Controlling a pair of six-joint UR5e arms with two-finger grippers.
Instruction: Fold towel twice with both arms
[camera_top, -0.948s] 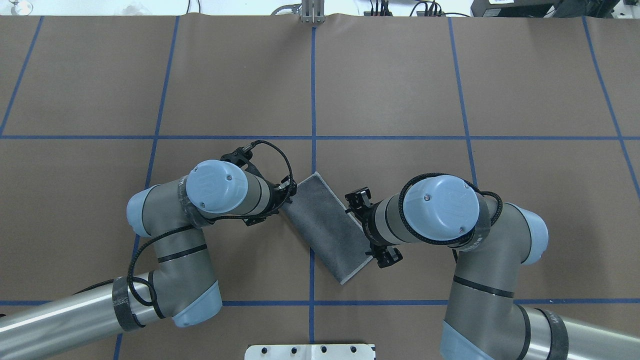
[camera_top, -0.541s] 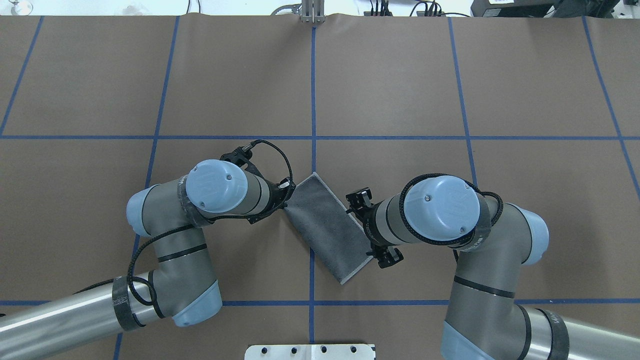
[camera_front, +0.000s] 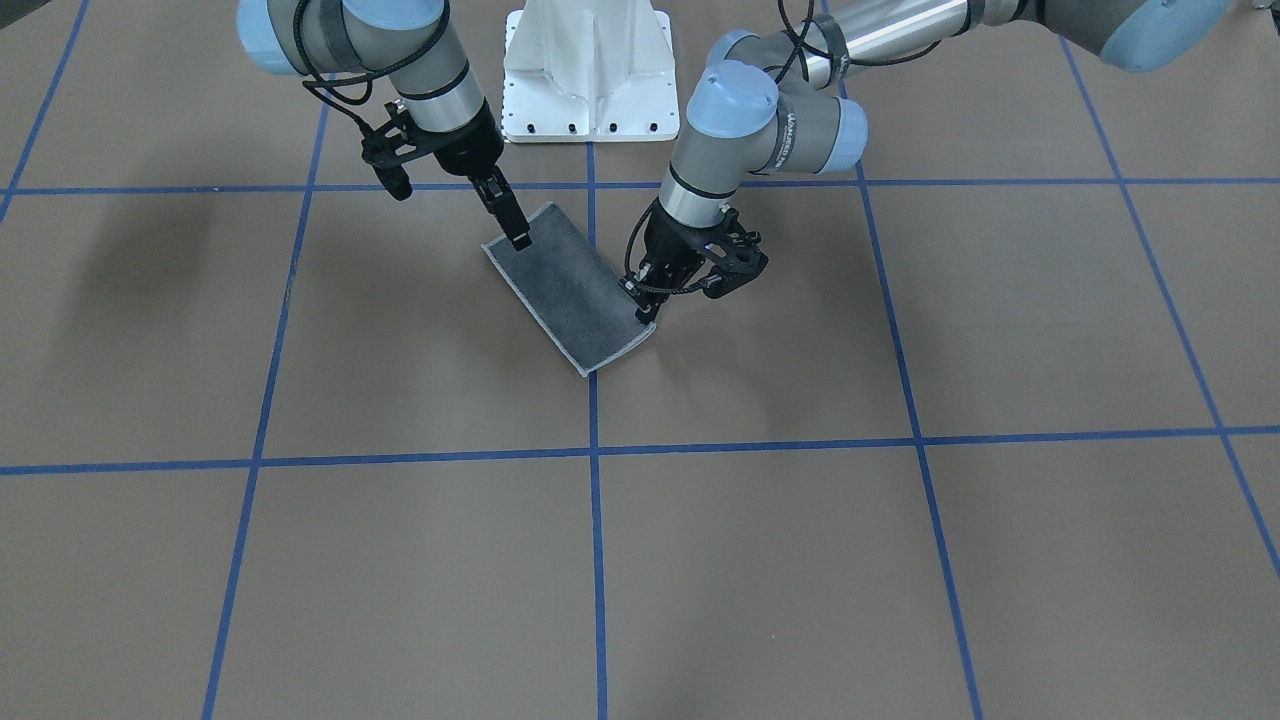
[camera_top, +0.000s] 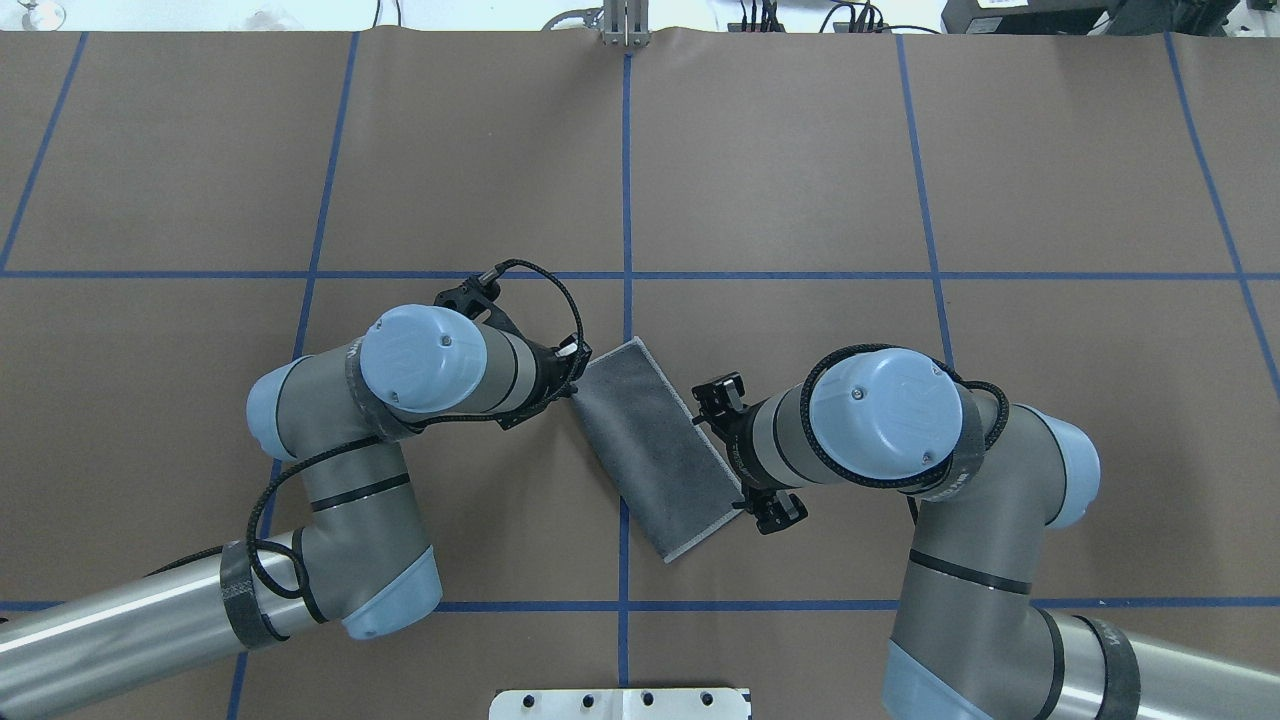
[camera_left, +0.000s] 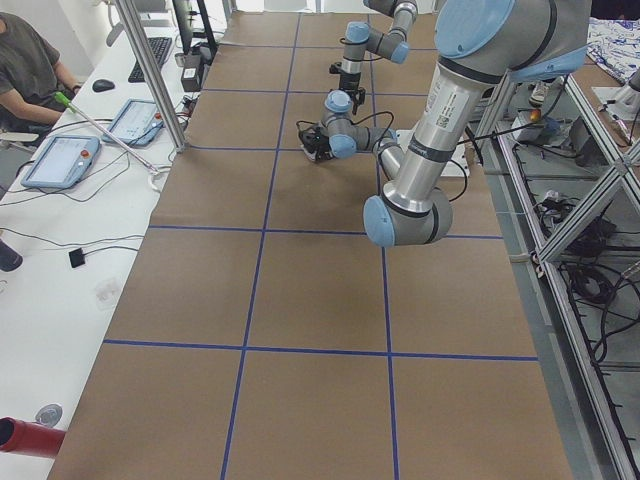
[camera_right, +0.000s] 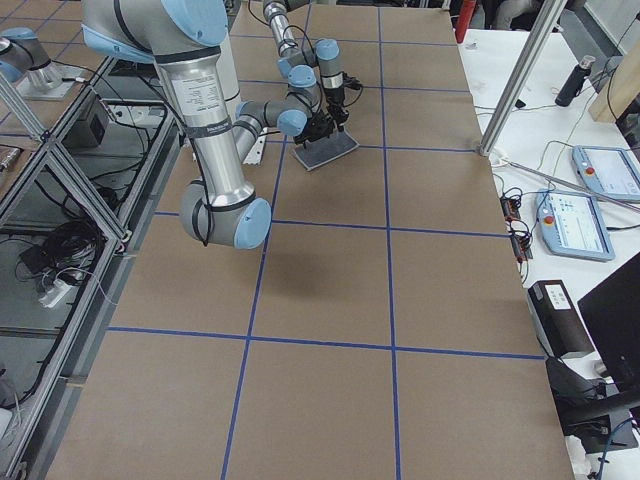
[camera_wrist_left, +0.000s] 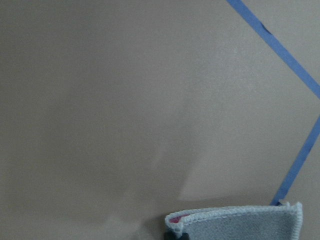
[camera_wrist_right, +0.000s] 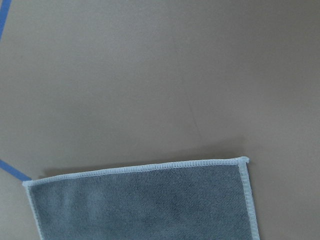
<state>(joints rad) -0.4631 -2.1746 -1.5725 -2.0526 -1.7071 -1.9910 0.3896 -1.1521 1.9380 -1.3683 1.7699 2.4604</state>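
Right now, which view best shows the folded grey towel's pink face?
Left wrist: a pink sliver shows at the corner of the folded grey terry towel. Overhead, front, right wrist: only grey; side views too distant.

Brown table top (camera_top: 800, 150) taped off in a blue grid (camera_top: 627, 150). White desk (camera_left: 50, 270) runs alongside with tablets (camera_left: 60, 158), a keyboard (camera_left: 152, 55), someone sitting (camera_left: 25, 65). Cables all over the floor (camera_left: 600, 290).
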